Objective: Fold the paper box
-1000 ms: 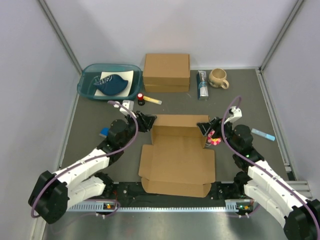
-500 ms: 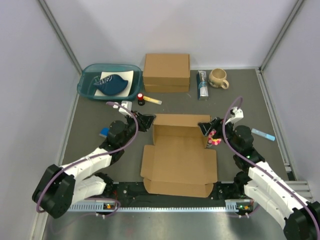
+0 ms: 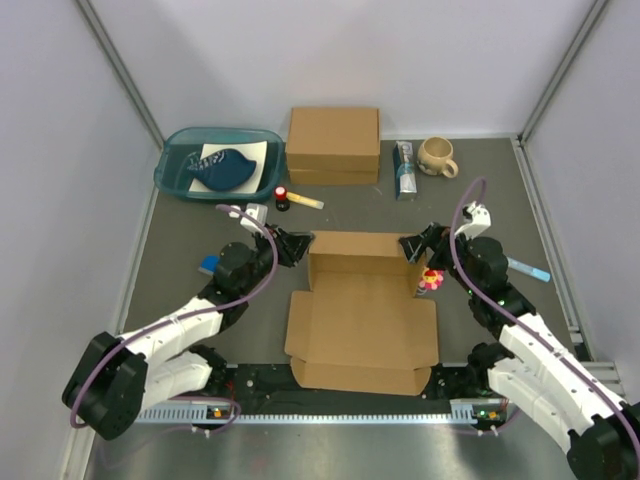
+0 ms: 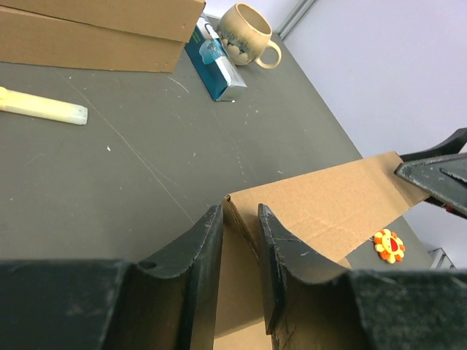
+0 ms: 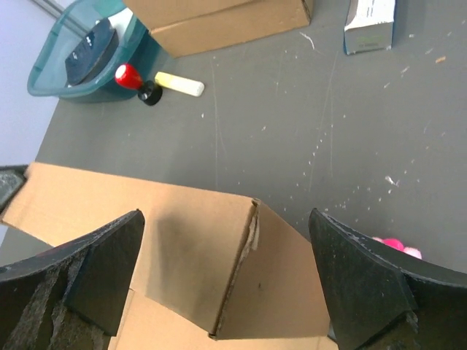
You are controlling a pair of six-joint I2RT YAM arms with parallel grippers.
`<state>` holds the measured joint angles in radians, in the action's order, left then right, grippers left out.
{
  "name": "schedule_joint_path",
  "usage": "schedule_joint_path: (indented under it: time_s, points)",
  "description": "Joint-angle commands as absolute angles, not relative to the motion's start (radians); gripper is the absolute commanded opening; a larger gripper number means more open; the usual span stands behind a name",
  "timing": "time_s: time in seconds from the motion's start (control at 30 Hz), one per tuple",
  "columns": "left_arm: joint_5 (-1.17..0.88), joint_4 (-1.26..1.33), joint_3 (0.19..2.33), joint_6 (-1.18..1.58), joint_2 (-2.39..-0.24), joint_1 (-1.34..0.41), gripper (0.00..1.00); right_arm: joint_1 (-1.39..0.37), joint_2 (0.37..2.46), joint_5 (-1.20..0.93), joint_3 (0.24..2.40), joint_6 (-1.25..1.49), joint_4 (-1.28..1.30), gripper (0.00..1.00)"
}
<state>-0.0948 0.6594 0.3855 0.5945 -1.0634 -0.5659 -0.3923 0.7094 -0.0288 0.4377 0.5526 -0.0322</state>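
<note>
The paper box (image 3: 362,320) lies in the middle of the table, its back wall (image 3: 362,252) standing and its front flaps flat. My left gripper (image 3: 293,245) is at the back left corner. In the left wrist view its jaws (image 4: 239,211) stand narrow, either side of the folded corner of the box (image 4: 321,211). My right gripper (image 3: 418,245) is at the back right corner. In the right wrist view it (image 5: 226,219) is wide open, with the fingers (image 5: 95,270) either side of the box corner (image 5: 241,262) and not touching it.
Behind the paper box stand a thicker brown cardboard box (image 3: 333,143), a teal tray (image 3: 172,172), a mug (image 3: 437,156) and a blue-and-white carton (image 3: 404,168). A red-capped item (image 3: 282,197) and a yellow stick (image 3: 305,201) lie nearer. A flower toy (image 3: 431,280) lies by the right arm.
The left jaws have narrowed around the back left corner. The right jaws have spread wider and the right wrist has risen. The paper box has slid slightly to the right.
</note>
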Motion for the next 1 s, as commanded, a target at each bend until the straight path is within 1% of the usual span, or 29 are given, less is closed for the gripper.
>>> schedule_joint_path:
  time_s: [0.0,0.1,0.2,0.23,0.33,0.4,0.5,0.53,0.63,0.73,0.97]
  points:
    - [-0.133,0.577,0.391,0.561,-1.060,-0.577,0.30,-0.390,0.741,-0.003,0.525,0.554,-0.037,0.96]
    - [-0.132,0.578,0.391,0.558,-1.061,-0.577,0.30,-0.382,0.764,-0.012,0.537,0.561,-0.058,0.96]
    - [-0.135,0.572,0.394,0.557,-1.063,-0.577,0.31,-0.379,0.804,-0.037,0.529,0.557,-0.070,0.88]
    - [-0.135,0.574,0.393,0.555,-1.063,-0.577,0.31,-0.379,0.810,-0.049,0.506,0.558,-0.078,0.83]
    - [-0.129,0.571,0.390,0.560,-1.060,-0.577,0.31,-0.379,0.802,-0.057,0.447,0.564,-0.106,0.77]
    - [-0.129,0.569,0.387,0.564,-1.060,-0.575,0.34,-0.379,0.785,-0.060,0.420,0.566,-0.117,0.73]
    - [-0.133,0.572,0.385,0.575,-1.060,-0.577,0.37,-0.377,0.761,-0.063,0.376,0.565,-0.129,0.63]
    - [-0.133,0.574,0.384,0.577,-1.058,-0.577,0.38,-0.379,0.756,-0.066,0.355,0.566,-0.135,0.56]
    - [-0.144,0.586,0.379,0.584,-1.060,-0.577,0.38,-0.377,0.744,-0.069,0.315,0.574,-0.146,0.47]
    - [-0.155,0.591,0.374,0.587,-1.062,-0.575,0.38,-0.379,0.739,-0.074,0.273,0.583,-0.155,0.43]
    - [-0.186,0.583,0.341,0.592,-1.072,-0.577,0.39,-0.377,0.713,-0.075,0.161,0.624,-0.170,0.40]
